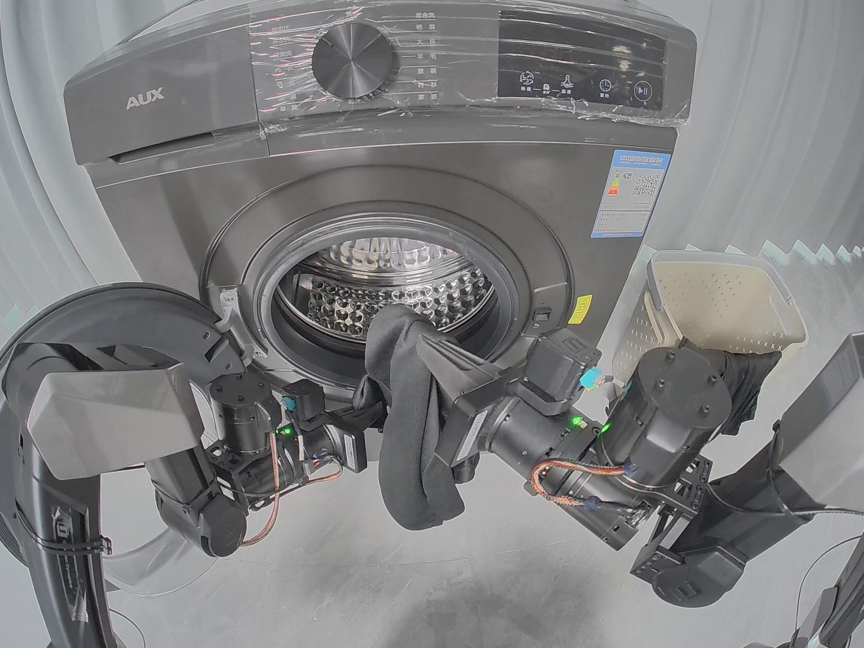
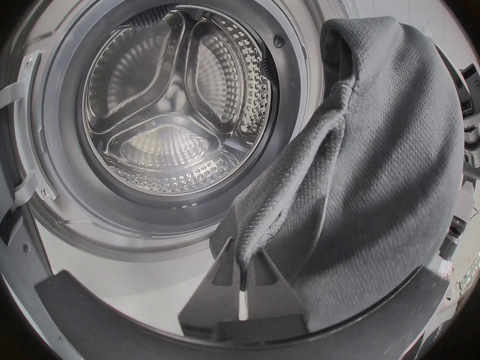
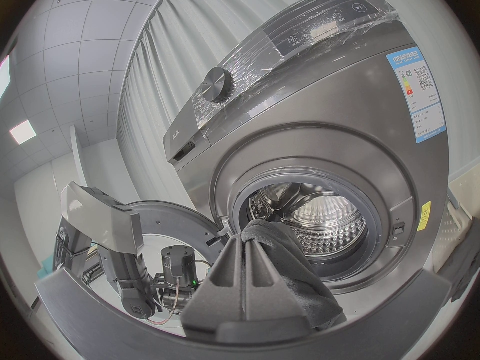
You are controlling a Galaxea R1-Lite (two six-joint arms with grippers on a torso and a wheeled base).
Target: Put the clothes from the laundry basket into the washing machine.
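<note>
Right fingers [image 3: 225, 281] clenched on the top fold of a dark grey garment [image 1: 416, 447], held up just in front of the lower rim of the drum opening [image 1: 396, 290]. Left fingers [image 2: 220, 281] pinched shut on an edge of the same garment, lower down and to the left of the right pair. Cloth bunched over the right fingers, draped between the two grips, the rest hanging in a long loop below them above the floor [image 1: 360, 578]. None of it inside the drum yet.

Behind the garment, the washing machine [image 1: 360, 173], grey, front-loading, drum steel and perforated. Round door [image 1: 117, 317] swung wide open on the left side of the opening. Plastic film wrapped across the control panel [image 1: 576, 69] and dial [image 1: 353, 59].

Right of the machine, the cream laundry basket [image 1: 720, 294], upright by the machine's side, with another dark cloth [image 1: 751, 380] hanging over its near rim.
</note>
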